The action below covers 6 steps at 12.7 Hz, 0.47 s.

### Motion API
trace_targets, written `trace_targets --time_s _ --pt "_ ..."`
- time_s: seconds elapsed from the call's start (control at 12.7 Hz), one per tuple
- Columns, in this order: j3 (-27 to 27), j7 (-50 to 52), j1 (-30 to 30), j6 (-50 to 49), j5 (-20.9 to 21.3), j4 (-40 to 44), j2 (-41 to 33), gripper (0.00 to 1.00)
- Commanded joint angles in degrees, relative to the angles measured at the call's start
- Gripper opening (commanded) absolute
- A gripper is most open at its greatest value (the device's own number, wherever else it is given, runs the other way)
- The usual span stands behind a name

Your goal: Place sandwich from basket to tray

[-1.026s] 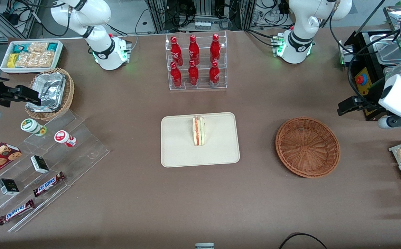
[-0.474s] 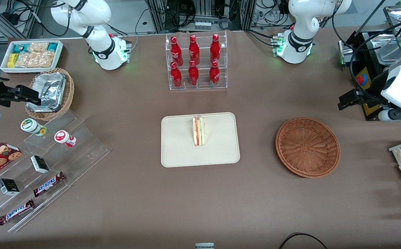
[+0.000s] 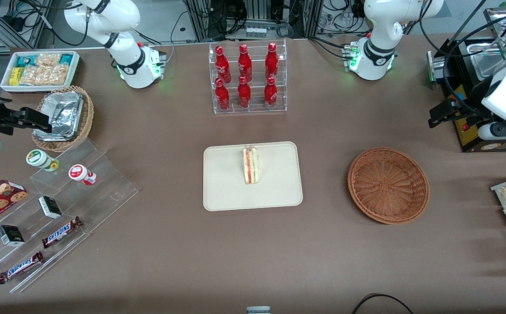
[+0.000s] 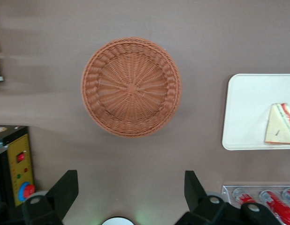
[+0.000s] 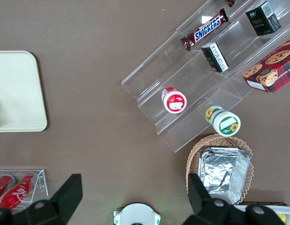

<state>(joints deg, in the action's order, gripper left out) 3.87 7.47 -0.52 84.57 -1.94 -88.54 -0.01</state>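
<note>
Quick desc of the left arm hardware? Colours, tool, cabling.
Glossy white rounded arm links with black joint bands; green light at its base. Black cables trail off it. The tool is black with two flat, tapered black fingers, spread wide, above the table past the reddish-brown round wicker basket.

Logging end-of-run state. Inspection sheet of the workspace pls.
Surface: brown table, no spills seen.
Job's things: sandwich lies on the tray; basket holds nothing, toward the working arm's end.
Clutter: red bottles in a clear rack, farther from the front camera than the tray; Snickers bars on clear steps; foil trays in a tan basket.
Grippers: gripper open, empty, high above the table beside the basket.
Cables: black cable at the near table edge.
Surroundings: control box with red button.
</note>
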Motion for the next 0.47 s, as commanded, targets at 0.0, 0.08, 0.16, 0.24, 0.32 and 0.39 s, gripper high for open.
trace_targets --time_s 0.0,0.08,0.16,0.24,0.32,0.39 --pt "0.44 -0.87 0.00 -0.29 1.76 -1.90 -2.72 1.00" --pt "0.35 -1.05 0.08 -0.29 1.76 -1.72 -2.54 1.00" --pt "0.17 -1.14 0.00 -0.63 1.76 -1.28 -2.54 1.00" --pt "0.09 -1.05 -0.09 -1.16 1.68 -1.19 -2.63 1.00" --pt "0.08 -0.96 -0.18 -1.25 1.59 -1.10 -2.63 1.00" --pt "0.08 -0.96 -0.18 -1.25 1.59 -0.93 -2.54 1.00"
